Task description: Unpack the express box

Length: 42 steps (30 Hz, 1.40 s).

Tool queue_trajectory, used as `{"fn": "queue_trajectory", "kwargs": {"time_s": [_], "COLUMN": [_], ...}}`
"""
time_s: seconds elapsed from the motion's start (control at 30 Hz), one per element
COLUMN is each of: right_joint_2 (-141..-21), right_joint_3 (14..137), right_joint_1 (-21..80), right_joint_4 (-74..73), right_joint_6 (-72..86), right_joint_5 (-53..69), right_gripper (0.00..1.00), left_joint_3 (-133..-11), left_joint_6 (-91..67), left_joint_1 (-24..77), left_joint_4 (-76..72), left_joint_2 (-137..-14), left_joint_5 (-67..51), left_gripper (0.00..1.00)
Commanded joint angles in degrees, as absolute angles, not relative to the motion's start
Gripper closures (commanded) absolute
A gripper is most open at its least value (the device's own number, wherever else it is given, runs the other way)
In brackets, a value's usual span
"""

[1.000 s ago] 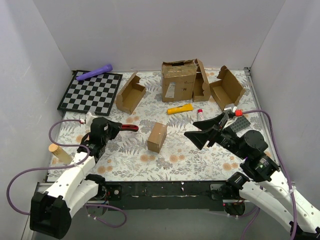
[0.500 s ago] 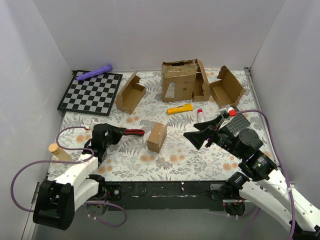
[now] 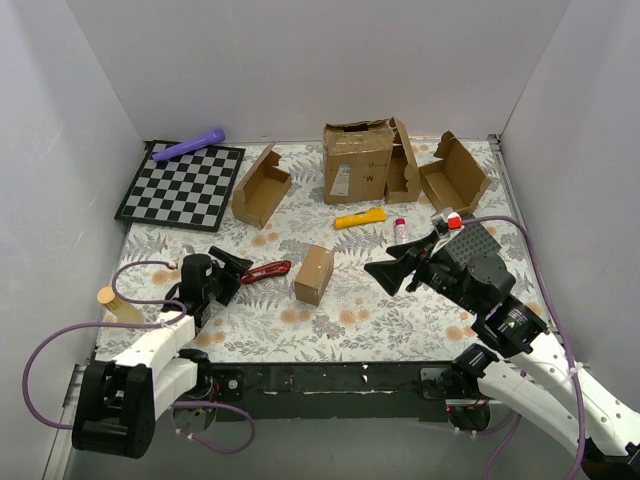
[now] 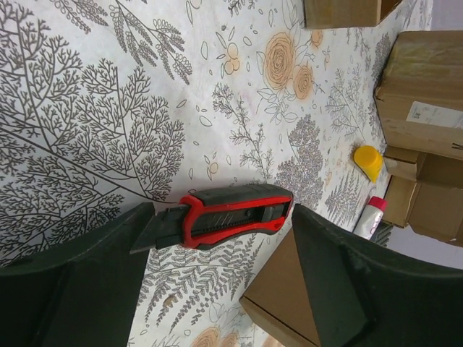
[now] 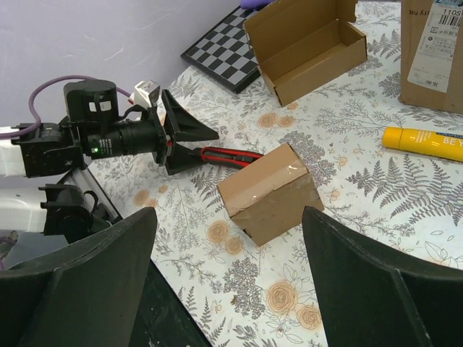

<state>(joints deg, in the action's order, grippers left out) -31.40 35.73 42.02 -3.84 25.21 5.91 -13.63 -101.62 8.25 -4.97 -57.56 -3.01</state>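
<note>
The box (image 3: 314, 273) sat closed and sealed with clear tape near the middle of the flowered surface (image 3: 380, 322), a little skewed and resting free of both arms. Just to its left lay a red knife (image 3: 266, 270), flat on the surface and pointing toward the box. The left gripper (image 3: 238, 272) was low over the surface with its fingers (image 4: 87, 282) spread wide on either side of the knife, which was not pinched; whether its near end touched one finger could not be told. The right gripper (image 3: 385, 275) hung above the surface to the right of the box, aimed at it, its fingers (image 5: 362, 282) also wide apart and holding nothing. Farther back stood a carton (image 3: 357, 160) with a white label, with an open mailer (image 3: 261, 187) to its left and another open mailer (image 3: 455, 175) to its right. A yellow tube (image 3: 359, 217) lay between the carton and the box.
</note>
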Motion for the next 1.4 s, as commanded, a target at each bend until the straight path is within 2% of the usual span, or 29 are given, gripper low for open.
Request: {"fn": "queue_trajectory", "kwargs": {"time_s": [0.0,0.07,0.2,0.6,0.83,1.03,1.2,1.37], "right_joint_2": [-31.4,-31.5,-31.2,-30.6,-30.6,-30.8,-32.8,-37.9], "right_joint_3": [35.9,35.5,35.0,35.9,35.9,35.9,36.2,37.4], "right_joint_1": [42.2,42.1,42.1,42.2,42.1,42.2,42.1,42.2], "right_joint_4": [-2.8,-2.7,-2.9,-4.4,-4.7,-5.2,-4.7,-5.8], "right_joint_6": [23.9,23.8,23.6,23.3,23.6,23.2,23.2,23.8], "right_joint_5": [5.0,5.0,4.7,4.7,4.8,4.9,5.4,5.2], "right_gripper": [0.12,0.12,0.12,0.12,0.12,0.12,0.12,0.12], "left_joint_3": [-16.2,-17.8,-20.2,-20.2,-22.0,-26.0,-33.3,-37.3], "left_joint_6": [-98.1,-96.4,-94.6,-95.5,-95.4,-96.4,-91.9,-90.9], "left_joint_1": [6.9,6.2,6.2,6.1,6.2,6.2,7.9,16.6], "left_joint_4": [1.7,5.4,10.2,15.4,21.4,25.6,24.7,22.2], "left_joint_2": [-51.3,-49.8,-48.9,-44.6,-44.2,-43.2,-44.6,-48.2], "left_joint_5": [-3.3,-3.3,-3.5,-6.3,-3.2,-1.3,-4.5,-4.7], "left_gripper": [0.2,0.15,0.12,0.11,0.1,0.11,0.21,0.2]}}
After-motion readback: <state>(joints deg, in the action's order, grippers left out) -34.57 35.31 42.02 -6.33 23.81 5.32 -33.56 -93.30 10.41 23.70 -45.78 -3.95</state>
